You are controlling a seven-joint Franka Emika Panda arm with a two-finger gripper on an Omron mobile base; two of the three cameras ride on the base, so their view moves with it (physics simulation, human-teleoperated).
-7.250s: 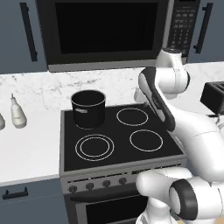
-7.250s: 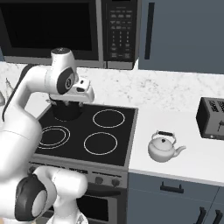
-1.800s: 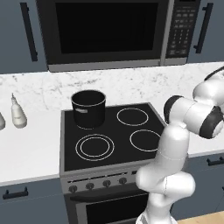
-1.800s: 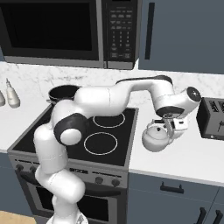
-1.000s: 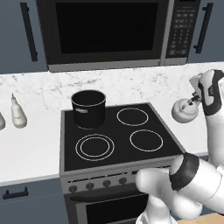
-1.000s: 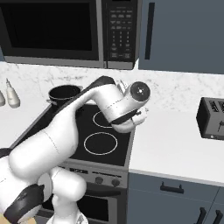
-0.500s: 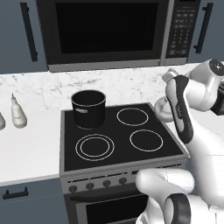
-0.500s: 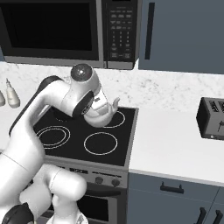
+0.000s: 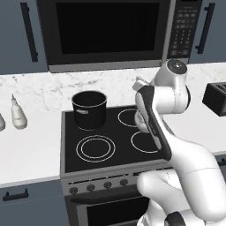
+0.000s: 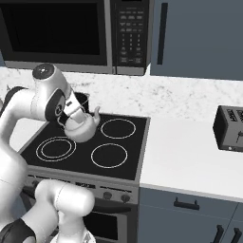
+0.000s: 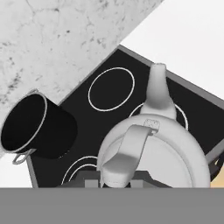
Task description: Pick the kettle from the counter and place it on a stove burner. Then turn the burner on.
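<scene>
Room: a rendered kitchen — black glass cooktop (image 9: 110,141) set in the counter (image 10: 190,156), microwave (image 9: 106,31) above, toaster (image 10: 230,128) off to the right.
Kettle: the kettle (image 10: 80,127) is off the counter and hangs in the air over the middle of the cooktop, spout pointing toward the right-hand rings; it is not resting on the glass.
Gripper: the gripper (image 11: 117,173) sits at the arched handle in the hand view and appears pinched on it, though the fingertips themselves are hidden under the handle.
Pot: a black pot (image 9: 89,109) stands on the back-left of the cooktop, close beside the kettle's path.
Stove burner: the double-ring stove burner (image 9: 96,148) lies front-left, bare, just below and left of the kettle.
Step in hand: carrying — pick done, placing not yet done.
Next move: by my reading, shift slightly toward the double rings, keep clear of the pot, lower until the base sits flat, let go, then reach for the knobs (image 9: 99,186) on the front panel.
</scene>
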